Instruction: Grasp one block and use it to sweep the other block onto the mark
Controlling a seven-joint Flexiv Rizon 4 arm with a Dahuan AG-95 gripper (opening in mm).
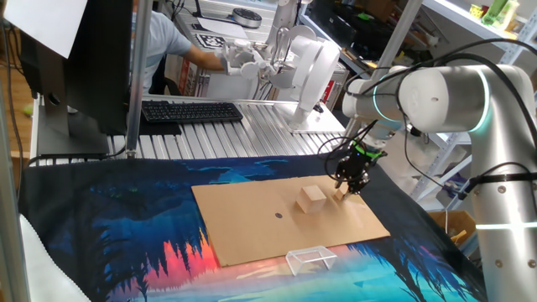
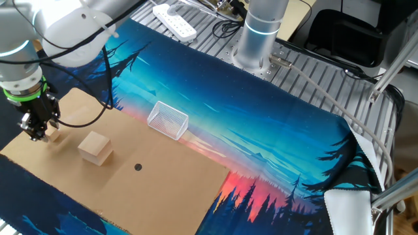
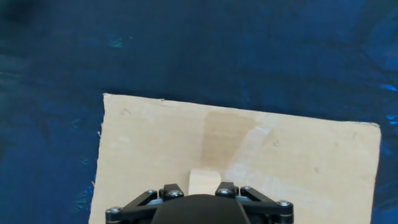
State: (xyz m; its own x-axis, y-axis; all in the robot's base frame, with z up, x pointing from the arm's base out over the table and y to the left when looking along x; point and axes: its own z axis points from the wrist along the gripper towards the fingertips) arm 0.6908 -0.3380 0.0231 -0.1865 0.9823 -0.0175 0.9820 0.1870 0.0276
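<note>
My two-finger gripper (image 1: 347,190) points straight down with its jaws narrowed around the small light tan wooden block (image 3: 204,183) near one edge of the brown cardboard sheet (image 1: 252,218), while the larger tan wooden cube (image 1: 311,199) sits just beside it, between it and the tiny dark dot (image 1: 279,215).

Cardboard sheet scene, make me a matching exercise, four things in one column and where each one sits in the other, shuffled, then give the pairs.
Things:
1. small block
2. larger cube
3. mark
4. clear plastic frame

Places:
A. at the cardboard sheet's edge, half on the blue mat
B. dark dot on bare cardboard
C. between the gripper fingers
D. between the small block and the dot

Pairs: 1-C, 2-D, 3-B, 4-A
</note>
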